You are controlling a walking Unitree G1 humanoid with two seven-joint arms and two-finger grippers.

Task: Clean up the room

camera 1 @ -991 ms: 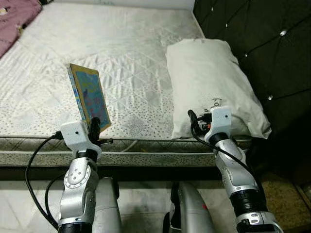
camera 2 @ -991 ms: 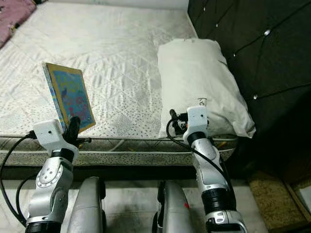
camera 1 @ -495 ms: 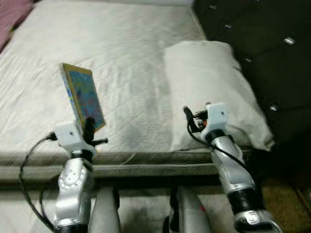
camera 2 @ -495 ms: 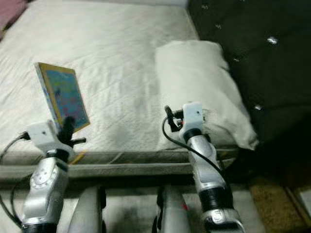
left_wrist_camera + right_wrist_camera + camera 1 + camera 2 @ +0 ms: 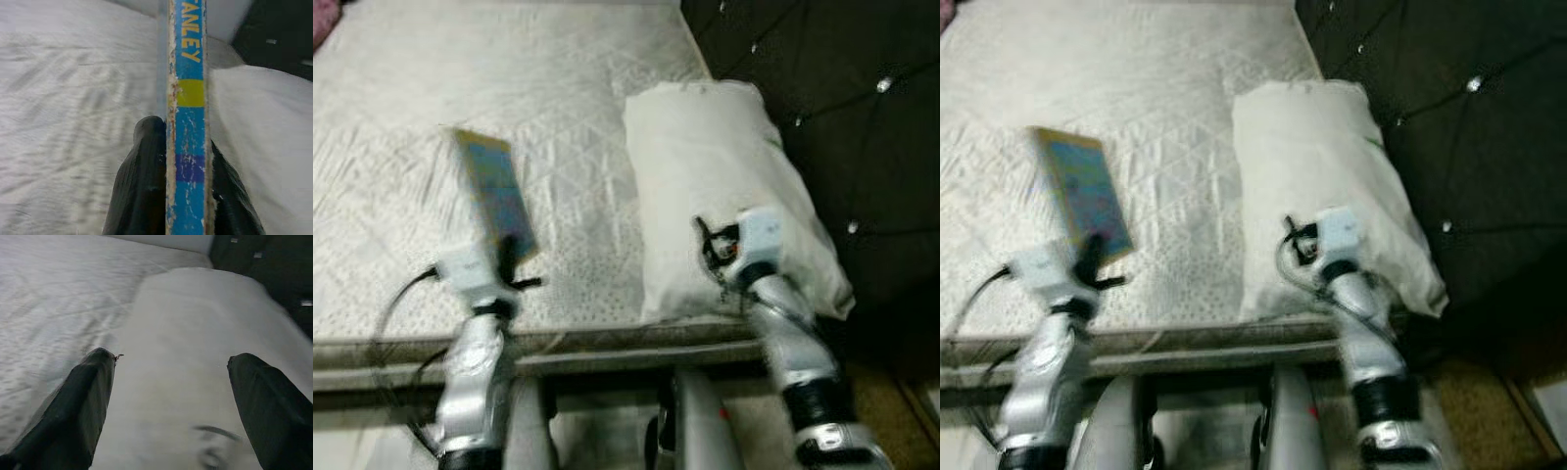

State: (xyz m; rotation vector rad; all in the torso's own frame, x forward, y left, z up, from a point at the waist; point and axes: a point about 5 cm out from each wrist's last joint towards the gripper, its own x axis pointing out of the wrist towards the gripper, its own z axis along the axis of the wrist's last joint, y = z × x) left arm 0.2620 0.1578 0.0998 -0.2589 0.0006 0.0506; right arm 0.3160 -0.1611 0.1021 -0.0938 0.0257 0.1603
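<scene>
At the left of the head views, the left end effector (image 5: 509, 257) is clamped on a book (image 5: 496, 204), gripping it by its lower edge. The book stands nearly upright, tilted a little, its colourful cover facing right, and is held clear above the bed (image 5: 401, 147) in the left centre of the frame. The left wrist view looks along the worn blue spine (image 5: 188, 147), with a black finger (image 5: 144, 186) pressed against each side and yellow lettering near the top; the white quilted bed lies blurred behind it.

Right of centre, a white pillow (image 5: 715, 166) lies on the bed against the dark tufted headboard (image 5: 822, 108), which takes up the upper right. The right end effector (image 5: 171, 401) hovers over the pillow's near end with its fingers wide apart and nothing between them. The right wrist view shows the pillow stretching away between the two spread fingers (image 5: 80, 401).

The head views are smeared, so the robot seems to be moving. The step in hand looks like carrying the picked-up book off the bed to wherever it belongs. No shelf or bench can be seen here, so the next move probably calls for turning or walking to find a place for it while keeping the grip firm, since the tall book, held only by one edge, could swing or slip. The open right end effector is well placed should the pillow need straightening.
</scene>
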